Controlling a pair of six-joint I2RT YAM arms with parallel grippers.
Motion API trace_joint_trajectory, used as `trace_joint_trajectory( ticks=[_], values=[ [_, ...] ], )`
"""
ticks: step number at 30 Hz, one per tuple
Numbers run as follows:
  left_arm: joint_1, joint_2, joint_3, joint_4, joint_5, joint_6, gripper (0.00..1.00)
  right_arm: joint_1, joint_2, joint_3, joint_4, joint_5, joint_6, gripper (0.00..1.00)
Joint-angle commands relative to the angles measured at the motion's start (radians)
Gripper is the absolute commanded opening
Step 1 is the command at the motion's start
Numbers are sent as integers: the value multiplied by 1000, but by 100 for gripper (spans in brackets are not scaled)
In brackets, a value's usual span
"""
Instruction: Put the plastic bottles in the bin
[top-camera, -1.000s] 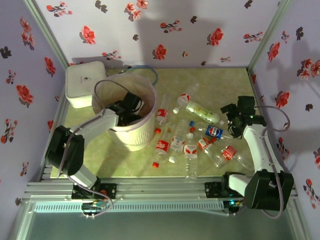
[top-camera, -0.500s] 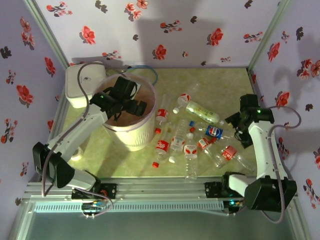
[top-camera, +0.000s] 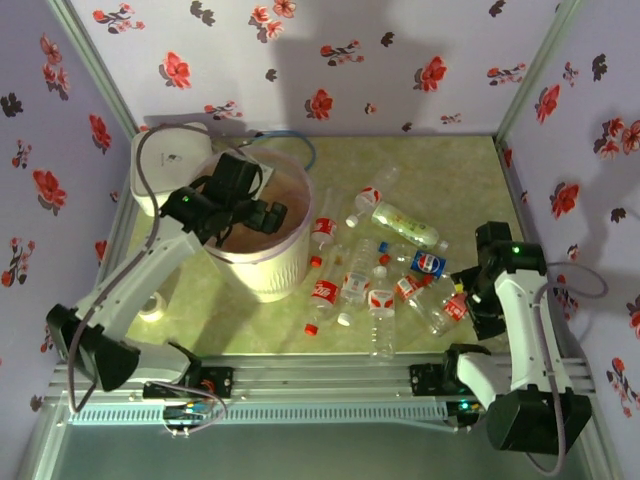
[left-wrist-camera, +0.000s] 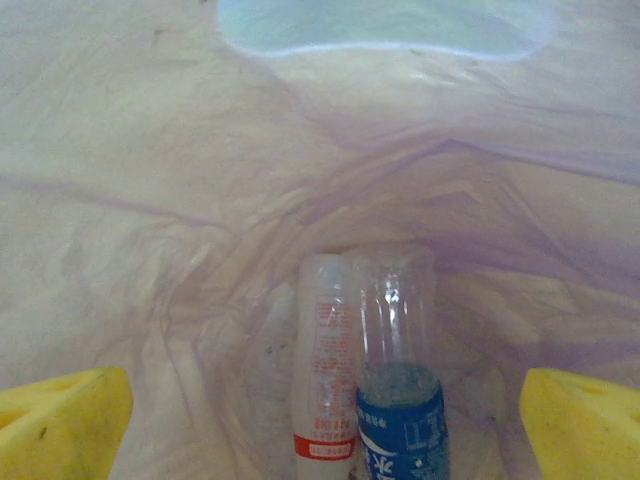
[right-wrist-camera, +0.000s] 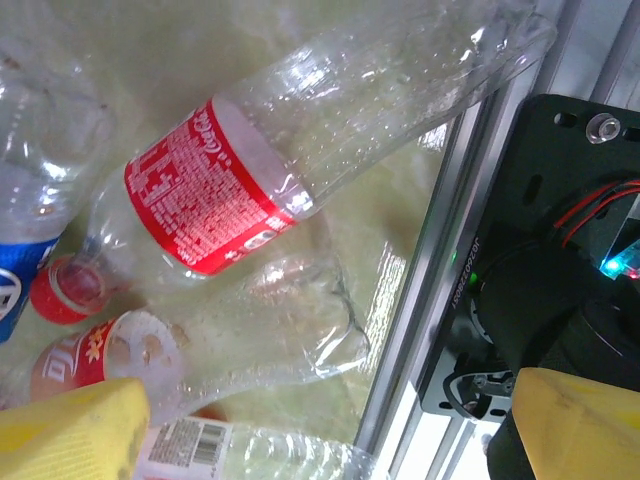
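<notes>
Step judged: next pick | left gripper (top-camera: 262, 215) is held over bin (top-camera: 270, 278), jaws wide, empty; two bottles (left-wrist-camera: 370, 400) are seen inside | right gripper (right-wrist-camera: 325, 430) is spread wide, empty, above red-labelled bottle (right-wrist-camera: 215, 190) on table (top-camera: 450, 170) | descent and closure are called for.

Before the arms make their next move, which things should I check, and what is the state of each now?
1. Left gripper open, empty, above the bin: ok.
2. Two bottles lying at the bin bottom: ok.
3. Right gripper open: ok.
4. Red-labelled bottle free to grasp: not ok, a crushed bottle lies against it.
5. Bin upright: ok.
</notes>
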Motion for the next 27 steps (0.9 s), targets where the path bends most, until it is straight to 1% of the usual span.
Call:
trace_joint_trajectory(
  ticks=[1,5,11,14,16,20,23,27],
  values=[
    [-4,-61,-38,51,42,-24,100,-12,19,-30,39,63,76,95],
    [-4,-90,-44,50,40,-26,100,-40,53,-72,95,84,108,95],
    [1,-120,-53,60,42,-24,100,-91,20,-140,200,136,144,94],
    [2,-121,-56,57,41,-28,100,-136,44,-184,211,113,136,94],
    [5,-121,-61,60,41,-31,100,-149,49,-212,224,123,149,93],
    [13,-110,-60,67,41,-31,100,-167,45,-260,326,133,163,91],
    [13,-99,-50,67,41,-30,100,-192,87,-284,380,181,134,91],
    [15,-97,-37,64,40,-29,100,-241,150,-330,476,151,115,89]
  ],
)
